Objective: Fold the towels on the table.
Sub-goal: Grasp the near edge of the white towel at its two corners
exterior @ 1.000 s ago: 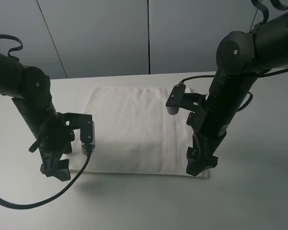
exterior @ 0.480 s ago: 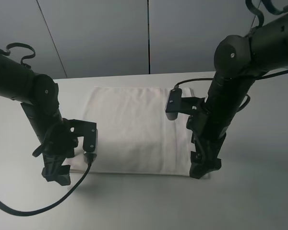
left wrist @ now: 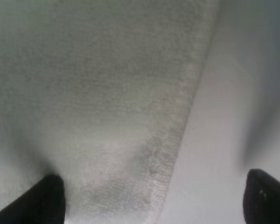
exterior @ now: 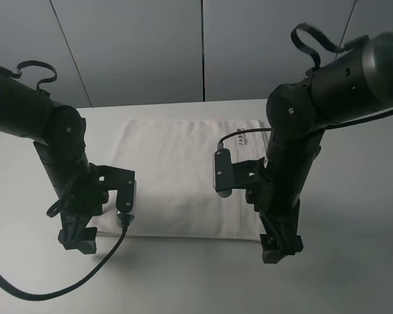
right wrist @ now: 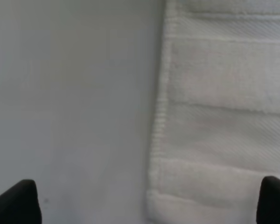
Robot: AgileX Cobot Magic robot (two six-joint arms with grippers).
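The towel (exterior: 177, 176) lies flat on the surface (exterior: 354, 216), long axis left-right, label (exterior: 243, 139) end rightward. The left tool (exterior: 77, 239) and right tool (exterior: 280, 248) gape wide over its near corners.

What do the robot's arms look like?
The left arm and right arm are chunky matte black tubes with round joints and tiny silver screws. Thin black cables loop off them. Each arm ends in a black two-fingered pincer: left pincer, right pincer.
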